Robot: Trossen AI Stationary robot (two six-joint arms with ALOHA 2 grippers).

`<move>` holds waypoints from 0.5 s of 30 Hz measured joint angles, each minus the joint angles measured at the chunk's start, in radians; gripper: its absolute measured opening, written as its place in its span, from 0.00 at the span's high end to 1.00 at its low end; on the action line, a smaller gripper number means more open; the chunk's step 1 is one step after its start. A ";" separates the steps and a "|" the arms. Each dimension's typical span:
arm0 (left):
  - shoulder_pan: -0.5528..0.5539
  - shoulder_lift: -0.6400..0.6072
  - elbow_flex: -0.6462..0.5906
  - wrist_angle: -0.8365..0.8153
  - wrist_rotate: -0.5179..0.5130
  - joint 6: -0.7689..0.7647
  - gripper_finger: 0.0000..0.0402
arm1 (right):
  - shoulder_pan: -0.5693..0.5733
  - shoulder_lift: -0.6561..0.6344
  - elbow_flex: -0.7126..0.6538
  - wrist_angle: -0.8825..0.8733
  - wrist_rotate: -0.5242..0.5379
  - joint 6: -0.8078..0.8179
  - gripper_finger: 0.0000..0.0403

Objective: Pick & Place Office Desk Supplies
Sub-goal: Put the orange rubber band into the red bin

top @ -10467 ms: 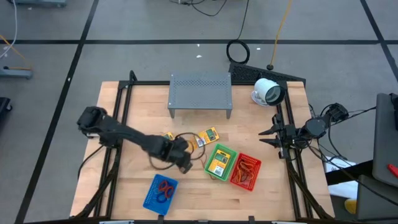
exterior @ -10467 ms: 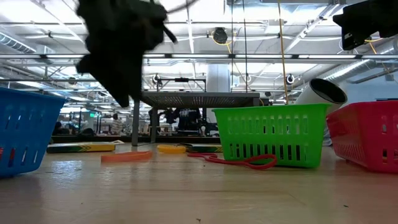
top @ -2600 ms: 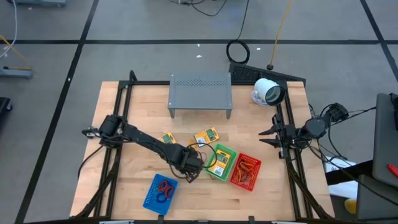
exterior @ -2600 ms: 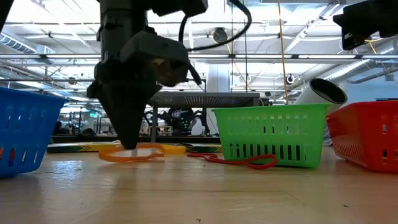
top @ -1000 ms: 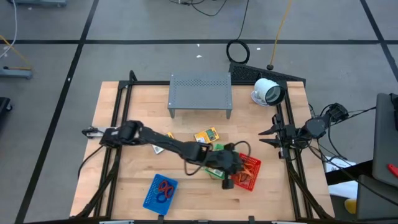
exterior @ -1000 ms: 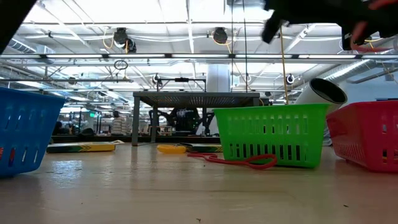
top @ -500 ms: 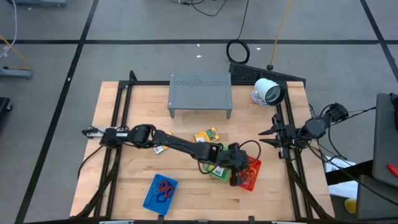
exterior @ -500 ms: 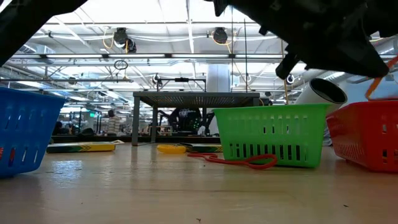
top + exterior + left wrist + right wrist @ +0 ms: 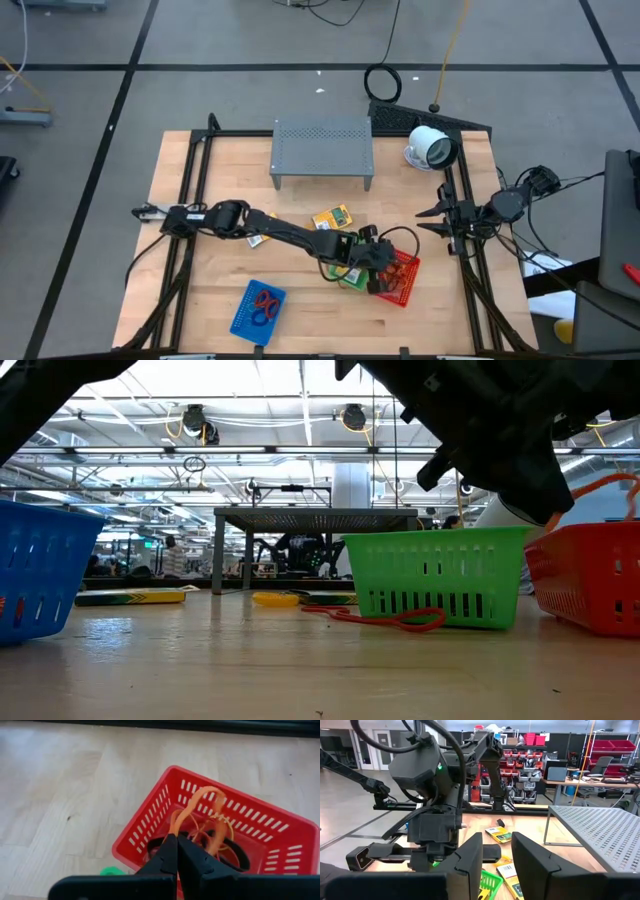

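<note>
Since half a second earlier my left arm had drawn back slightly, so my left fingers [image 9: 381, 272] hung right over the near wall of the red bin [image 9: 403, 287]; the right arm had not stirred from its post at the worktop's [image 9: 215, 292] edge.

My left fingers were pinched together on an orange band [image 9: 196, 810], clamped low on its loop. The rest of it arched up and over from the tips and dangled down into the red bin, above a tangle of like bands already lying there. The green bin [image 9: 350, 272] sat just beside the fingers, and a red band [image 9: 385, 618] lay on the worktop in front of it. A packet [image 9: 333, 217] lay a little way behind the fingers, and the blue bin [image 9: 257, 310] well off to the side.

I judged the band light, soft and floppy. It would sag and swing, might snag on the bin's slots, and could cling to my pads when let go. A pinch across one strand was hold enough; it needed no force.

My right fingers [image 9: 496, 851] stood apart, holding nothing.
</note>
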 joint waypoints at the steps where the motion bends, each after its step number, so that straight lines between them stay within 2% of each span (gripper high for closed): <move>1: 0.000 0.000 0.000 -0.005 0.000 0.000 0.99 | 0.000 0.000 0.000 0.000 0.000 0.000 0.77; 7: -0.008 0.013 -0.005 -0.011 -0.001 0.003 0.97 | 0.000 0.000 0.000 0.000 0.000 0.000 0.76; 15: -0.019 0.028 -0.005 0.041 0.038 -0.006 0.82 | 0.000 0.000 0.000 0.000 0.000 0.000 0.76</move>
